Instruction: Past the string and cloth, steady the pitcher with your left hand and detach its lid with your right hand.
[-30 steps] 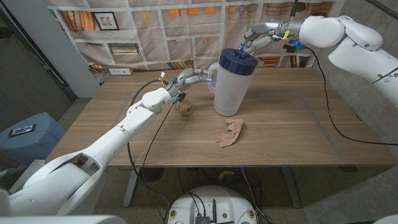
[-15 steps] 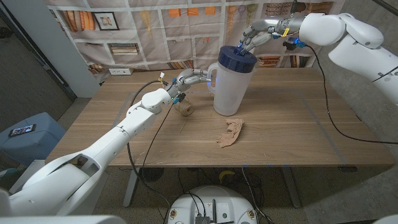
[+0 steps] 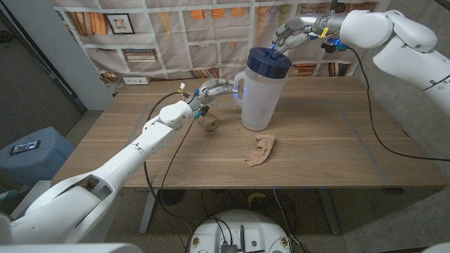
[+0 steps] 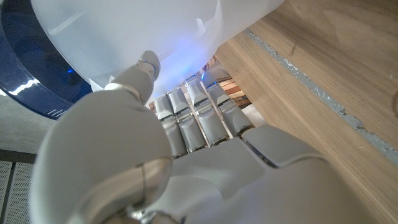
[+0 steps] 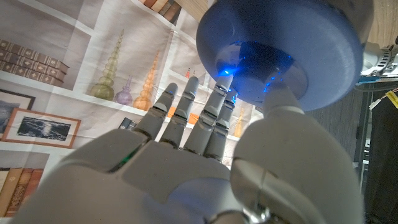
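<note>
My arms wear glossy white shells; both hands [image 3: 214, 88] [image 3: 292, 35] have silver-grey segmented fingers, black cables trailing, possibly yellow-tagged wrists.

Table [image 3: 330, 144]: pitcher [image 3: 259, 102], string [image 3: 209, 124], cloth [image 3: 259, 150].

The left arm is stretching from the near corner toward the pitcher [image 3: 261, 98], its left robot hand [image 3: 214, 88] gripping the pitcher's handle, fingers [image 4: 199, 121] hooked through it. The right arm is arching in above the pitcher, and the right robot hand [image 3: 292, 36] is hanging over the lid [image 3: 268, 65], fingertips [image 5: 219, 93] touching the lid's top.
</note>
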`<act>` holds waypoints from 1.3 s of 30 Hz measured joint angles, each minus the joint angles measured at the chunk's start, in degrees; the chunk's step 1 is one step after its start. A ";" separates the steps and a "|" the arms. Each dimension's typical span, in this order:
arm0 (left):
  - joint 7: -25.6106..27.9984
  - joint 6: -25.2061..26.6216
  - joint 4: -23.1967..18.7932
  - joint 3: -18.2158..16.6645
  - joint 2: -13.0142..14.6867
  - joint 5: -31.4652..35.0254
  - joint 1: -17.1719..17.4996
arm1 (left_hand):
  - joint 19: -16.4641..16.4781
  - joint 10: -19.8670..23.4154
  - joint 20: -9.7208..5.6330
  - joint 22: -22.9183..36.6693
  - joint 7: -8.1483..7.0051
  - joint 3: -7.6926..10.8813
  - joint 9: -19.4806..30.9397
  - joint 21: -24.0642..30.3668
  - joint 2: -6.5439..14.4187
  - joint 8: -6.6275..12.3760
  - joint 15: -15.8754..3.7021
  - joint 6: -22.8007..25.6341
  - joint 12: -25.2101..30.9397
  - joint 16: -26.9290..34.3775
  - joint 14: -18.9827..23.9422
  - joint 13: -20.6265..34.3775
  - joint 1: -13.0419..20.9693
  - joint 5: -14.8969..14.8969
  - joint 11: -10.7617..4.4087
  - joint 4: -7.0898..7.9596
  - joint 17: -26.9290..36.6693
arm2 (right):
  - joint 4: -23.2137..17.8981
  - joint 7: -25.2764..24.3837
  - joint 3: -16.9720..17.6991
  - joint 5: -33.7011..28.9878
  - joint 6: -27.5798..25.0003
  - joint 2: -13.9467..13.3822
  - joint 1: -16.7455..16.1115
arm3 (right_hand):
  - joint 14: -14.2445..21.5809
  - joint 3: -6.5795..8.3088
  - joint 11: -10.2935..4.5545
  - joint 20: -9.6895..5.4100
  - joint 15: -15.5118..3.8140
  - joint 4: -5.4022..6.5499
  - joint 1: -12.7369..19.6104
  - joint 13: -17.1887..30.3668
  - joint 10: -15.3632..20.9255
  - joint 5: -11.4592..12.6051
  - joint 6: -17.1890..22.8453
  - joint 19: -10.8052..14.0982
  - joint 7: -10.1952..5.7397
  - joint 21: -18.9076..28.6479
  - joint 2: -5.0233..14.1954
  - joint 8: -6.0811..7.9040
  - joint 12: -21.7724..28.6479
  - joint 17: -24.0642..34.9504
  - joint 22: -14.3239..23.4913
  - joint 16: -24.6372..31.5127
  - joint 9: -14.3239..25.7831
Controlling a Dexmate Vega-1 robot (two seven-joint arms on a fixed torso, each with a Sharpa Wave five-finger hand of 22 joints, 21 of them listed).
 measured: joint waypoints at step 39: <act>-4.55 -0.22 0.42 -1.22 2.11 -3.09 0.07 | -4.72 -12.76 0.42 0.00 0.40 -1.64 0.01 -0.44 -0.81 -2.22 1.57 -12.75 -1.31 -0.70 -11.63 0.10 -8.46 0.43 -0.32 1.27 -0.12 | -5.45 0.68 3.13 -2.20 -8.53 -4.71 -1.84 | 0.00 -0.48 0.01 0.31 0.00 0.01 -0.16 0.29 -0.01 -0.22 0.00 -0.31 0.00 0.00 0.16 -0.19 -0.44 0.01 0.00 -0.19 0.00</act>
